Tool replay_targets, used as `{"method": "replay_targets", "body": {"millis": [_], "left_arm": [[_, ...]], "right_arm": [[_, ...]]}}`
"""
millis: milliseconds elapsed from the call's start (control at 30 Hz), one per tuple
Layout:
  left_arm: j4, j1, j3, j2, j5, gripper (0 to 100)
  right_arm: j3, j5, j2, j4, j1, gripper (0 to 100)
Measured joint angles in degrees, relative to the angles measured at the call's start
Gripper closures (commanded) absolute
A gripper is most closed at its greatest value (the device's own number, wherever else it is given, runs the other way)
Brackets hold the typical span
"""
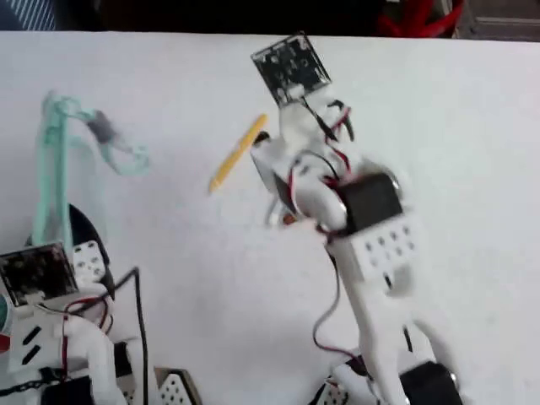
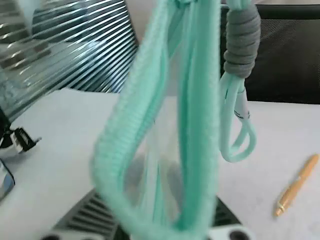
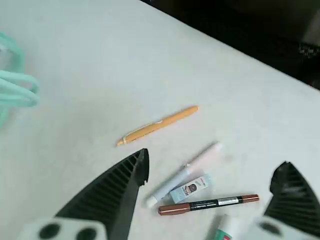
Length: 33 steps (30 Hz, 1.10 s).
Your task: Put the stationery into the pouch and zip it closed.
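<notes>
**Asker:** What is on your left side?

**Me:** My left fingers (image 2: 85, 220) pinch the bottom of the mint pouch (image 1: 52, 160) and hold it upright at the left of the counter (image 1: 211, 295). I judge that it is held so that its mouth is off the surface and a pen can be dropped in. Whether the mouth gapes wide enough, I cannot tell. The grey-knotted zip cord (image 2: 241, 40) hangs off its far end, free for the zipping later.

**Asker:** And further right?

**Me:** An orange pen (image 1: 239, 152) lies alone on the counter, between the pouch and my right arm (image 1: 354, 202), apart from both. To its right is the rest of the stationery, which lies close together. There is a pale pen (image 3: 185, 172), a small blue tube (image 3: 190, 189) just beside it, a brown marker (image 3: 209, 203), and a white and green item (image 3: 225, 227) that is cut off at the edge.

**Asker:** Your right fingers?

**Me:** My right fingers (image 3: 120, 185) are spread wide and hold nothing. They hang over that cluster, so I take the step to be picking a first piece. None of the stationery seems to be in the pouch yet, so the task looks to be at its start. The pieces lie crowded, so a grasp could nudge a neighbour.
</notes>
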<state>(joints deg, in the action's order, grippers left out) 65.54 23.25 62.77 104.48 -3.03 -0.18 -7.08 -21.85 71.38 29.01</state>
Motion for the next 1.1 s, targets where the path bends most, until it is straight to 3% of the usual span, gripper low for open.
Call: {"method": "replay_targets", "body": {"millis": [233,500,733,833,1000,1100], "left_arm": [[-6.2,-1.4,8.3,-0.9,4.7,98],[-6.4,-3.2,8.7,-0.6,5.1,98],[-6.4,-3.2,8.7,-0.5,5.1,98],[-6.4,-3.2,8.7,-0.5,5.1,98],[-6.2,-3.2,8.7,-0.5,5.1,98],[-6.2,-3.2,8.7,-0.5,5.1,98]], "right_arm": [[0.1,9.6,19.6,-12.0,0.1,76.9],[-3.8,13.7,36.9,-19.3,1.8,66.6],[-20.1,23.2,53.7,-16.1,2.1,66.6],[-30.3,24.1,62.9,-12.5,2.3,68.3],[-48.9,24.2,75.7,-4.5,3.3,80.9],[-58.7,24.2,81.9,-1.8,3.4,80.6]]}}
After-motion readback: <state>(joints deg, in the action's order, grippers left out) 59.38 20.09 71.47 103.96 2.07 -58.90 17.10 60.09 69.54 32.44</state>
